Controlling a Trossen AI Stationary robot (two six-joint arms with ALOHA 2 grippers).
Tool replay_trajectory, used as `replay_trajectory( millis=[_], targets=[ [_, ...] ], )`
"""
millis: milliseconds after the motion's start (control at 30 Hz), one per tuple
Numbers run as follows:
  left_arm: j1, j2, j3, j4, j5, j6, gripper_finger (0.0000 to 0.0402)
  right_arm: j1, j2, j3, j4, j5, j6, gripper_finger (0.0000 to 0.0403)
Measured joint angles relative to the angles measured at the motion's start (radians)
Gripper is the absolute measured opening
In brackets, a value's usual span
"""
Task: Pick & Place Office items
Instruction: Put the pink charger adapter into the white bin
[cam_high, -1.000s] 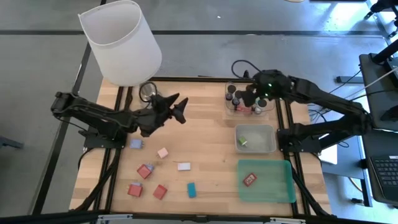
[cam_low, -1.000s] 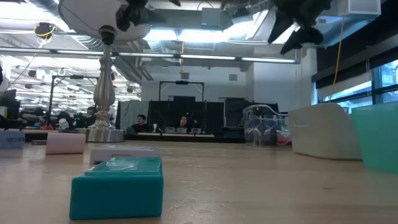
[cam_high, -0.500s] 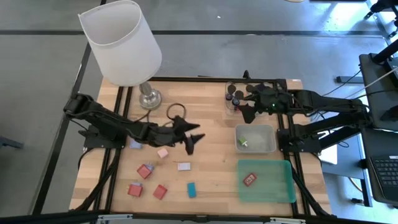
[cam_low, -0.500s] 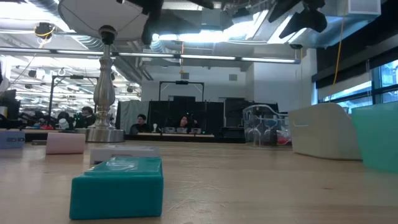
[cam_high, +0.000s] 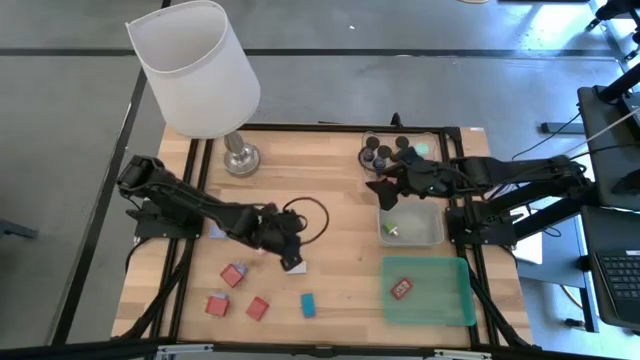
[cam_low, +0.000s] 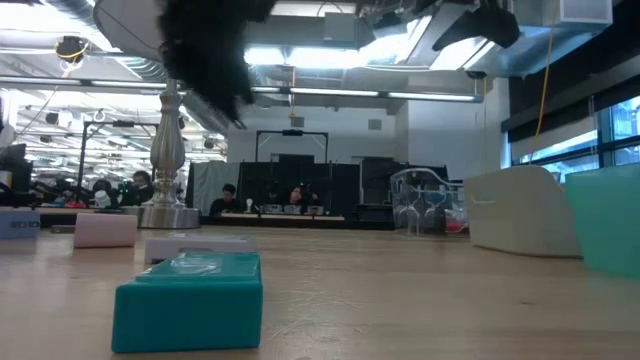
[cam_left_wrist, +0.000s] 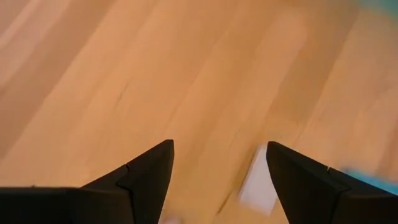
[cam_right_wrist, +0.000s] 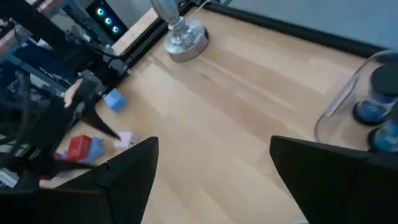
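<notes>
My left gripper (cam_left_wrist: 219, 144) is open and hovers over the table's middle (cam_high: 292, 258), well above a white block (cam_left_wrist: 261, 183) that lies flat on the wood. A lavender block (cam_high: 218, 230), three red blocks (cam_high: 233, 274) and a teal block (cam_high: 308, 305) lie around it. A pink block (cam_low: 105, 228) shows in the low view. My right gripper (cam_right_wrist: 214, 140) is open and empty. It hangs between the clear tray (cam_high: 372, 140), which holds capped black cylinders, and the grey tray (cam_high: 432, 208).
The big lamp's base (cam_high: 240, 158) stands at the far left of the table. The grey tray holds a small green piece (cam_high: 390, 228). A green tray (cam_high: 440, 305) at the near right holds a red block (cam_high: 402, 289). Bare wood lies between the arms.
My left gripper has swept from beside the lamp base toward the table's near edge and down over the white block, and the arm now hides the pink block from above. My right gripper has drawn back from over the clear tray toward the near edge and slightly left.
</notes>
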Motion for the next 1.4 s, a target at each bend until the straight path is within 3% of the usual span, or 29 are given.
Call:
replay_trajectory(
  millis=[200,400,600,1200,1400],
  targets=[
    [-0.049,0.000,-0.041,-0.173,0.038,-0.193,0.0260,0.050,0.069,0.000,0.013,-0.003,0.051,0.0310],
    [-0.063,0.000,-0.129,-0.174,0.134,-0.290,0.0287,0.079,0.134,0.000,0.014,-0.014,0.083,0.0310],
    [-0.060,0.000,-0.192,-0.165,0.158,-0.294,0.0308,0.082,0.161,0.000,0.019,-0.014,0.040,0.0310],
    [-0.028,0.006,-0.399,0.106,0.186,-0.256,0.0316,0.074,0.161,0.000,0.020,-0.011,-0.010,0.0310],
    [-0.028,0.001,-0.431,0.161,0.191,-0.254,0.0284,0.074,0.161,0.000,0.020,-0.011,-0.004,0.0310]
  ],
)
